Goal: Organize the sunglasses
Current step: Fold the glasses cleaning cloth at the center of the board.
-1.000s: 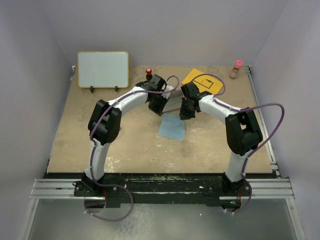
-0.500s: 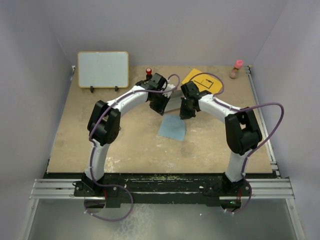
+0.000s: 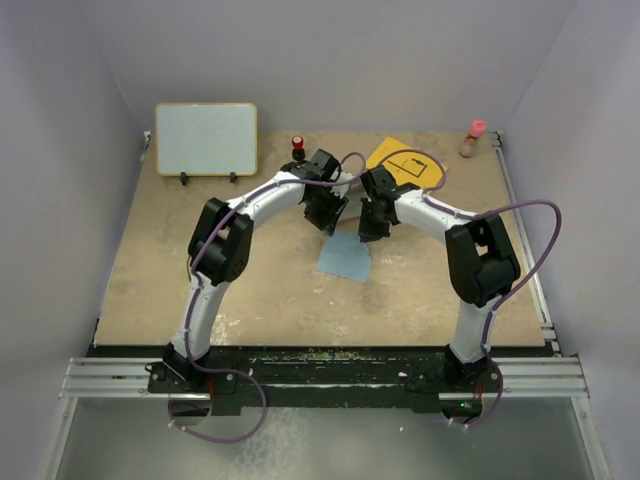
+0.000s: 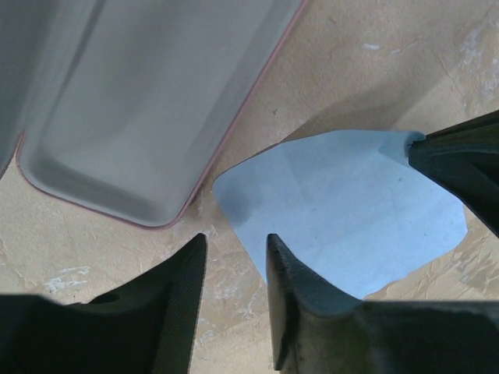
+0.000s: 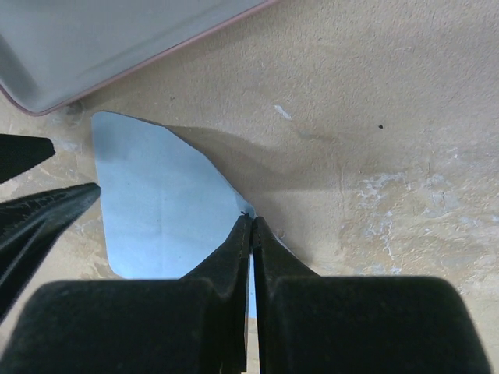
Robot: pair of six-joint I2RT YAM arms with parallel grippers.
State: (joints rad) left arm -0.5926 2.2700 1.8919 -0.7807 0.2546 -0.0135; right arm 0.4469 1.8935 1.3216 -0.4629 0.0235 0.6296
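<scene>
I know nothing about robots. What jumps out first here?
Two arms bend inward like an arch and meet mid-table over a light blue cloth. The right fingers are pinched shut on the cloth's edge, while the left fingers stand slightly apart at another corner. Beside the cloth lies an open case, grey inside with a pink rim.

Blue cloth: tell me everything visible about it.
The blue cloth is a thin, light blue, soft-looking square with faint fold creases, lying mostly flat on the table near the open case. The right gripper, jaws shut, pinches one corner, lifted slightly. The left gripper, jaws apart, hovers at another corner.
</scene>
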